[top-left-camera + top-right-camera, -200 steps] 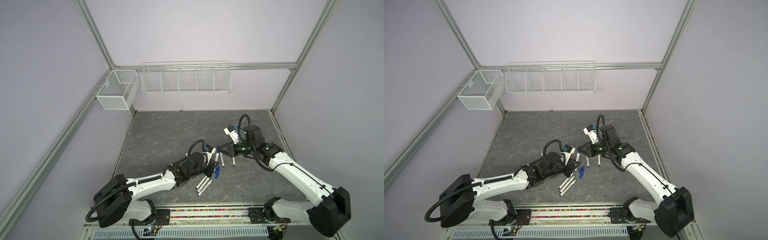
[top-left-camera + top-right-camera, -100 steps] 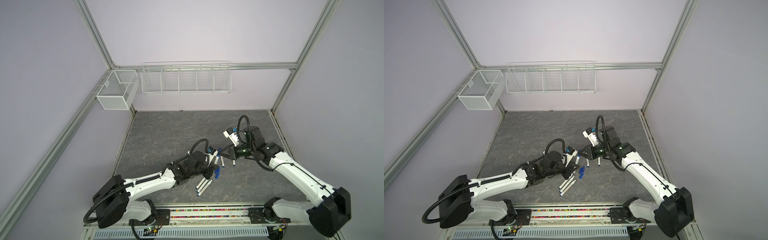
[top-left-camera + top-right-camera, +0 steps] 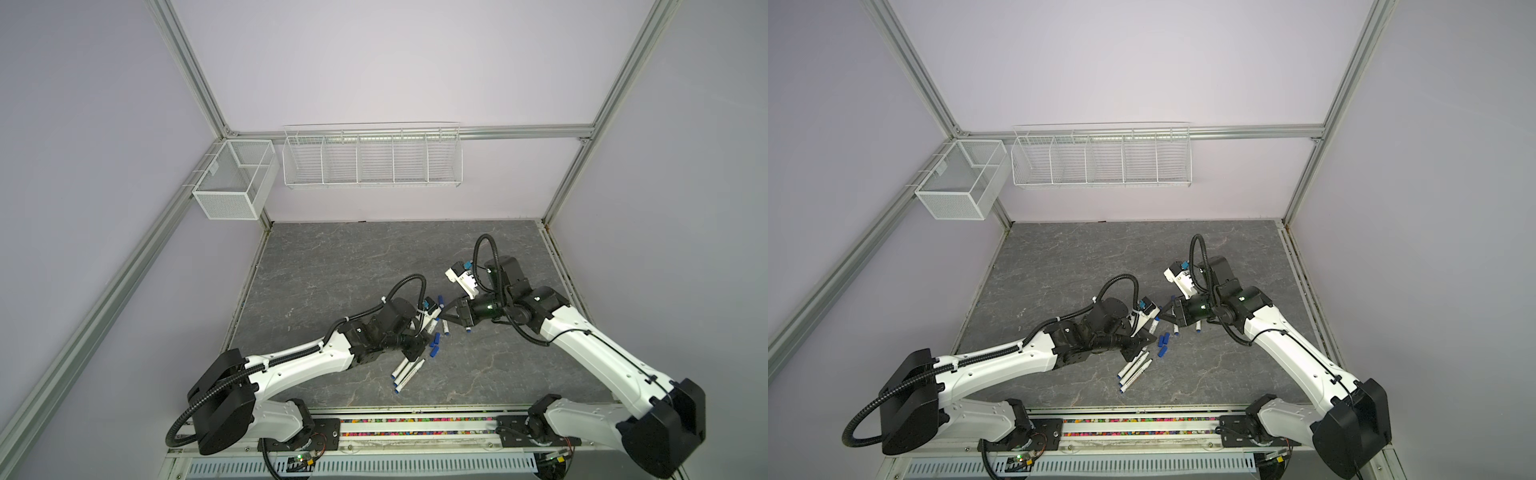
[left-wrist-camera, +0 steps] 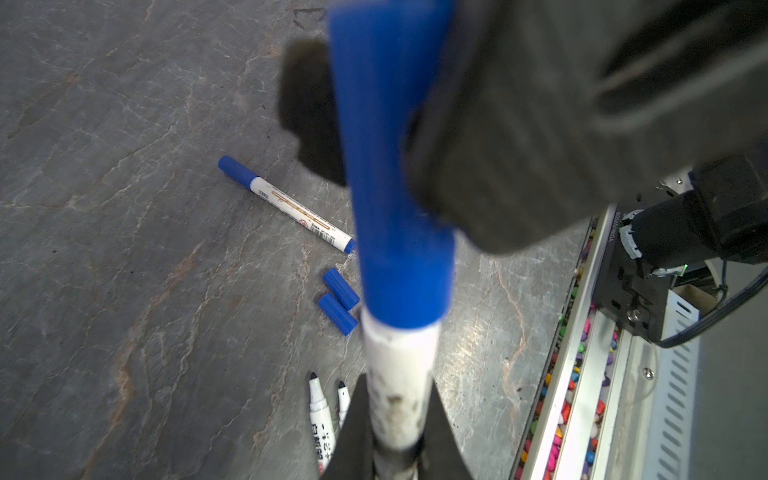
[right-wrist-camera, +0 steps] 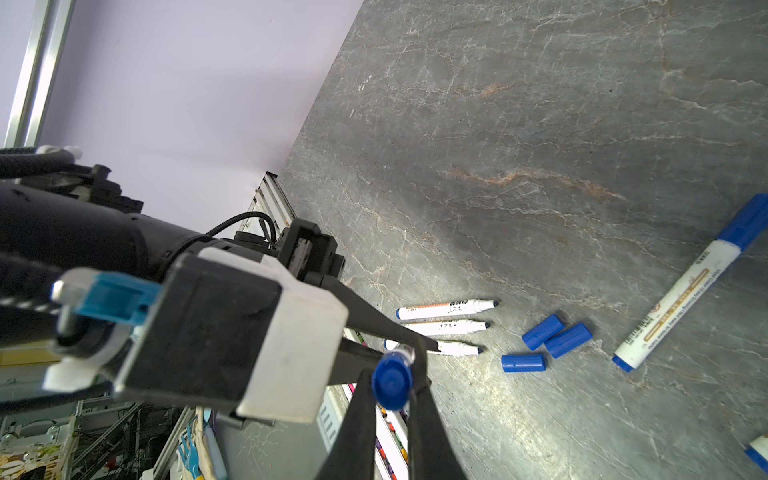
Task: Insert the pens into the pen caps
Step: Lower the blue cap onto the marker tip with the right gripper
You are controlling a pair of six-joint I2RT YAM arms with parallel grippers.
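Three loose caps (image 5: 543, 331), three uncapped pens (image 5: 446, 327), one held pen (image 4: 399, 390)

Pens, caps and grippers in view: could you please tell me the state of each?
Left gripper: shut on held pen.
Right gripper: shut on blue cap.
Blue cap: on the held pen.
Uncapped pens: three, lying flat.
Loose caps: three, lying flat.
Capped pen: lying flat.

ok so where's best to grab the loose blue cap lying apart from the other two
Grip the lone cap across its middle, coming straight down from above, jaws closing on its long round sides. It lies flat on the table, apart from the pair of caps, so both sides look free, and its ends stay uncovered.
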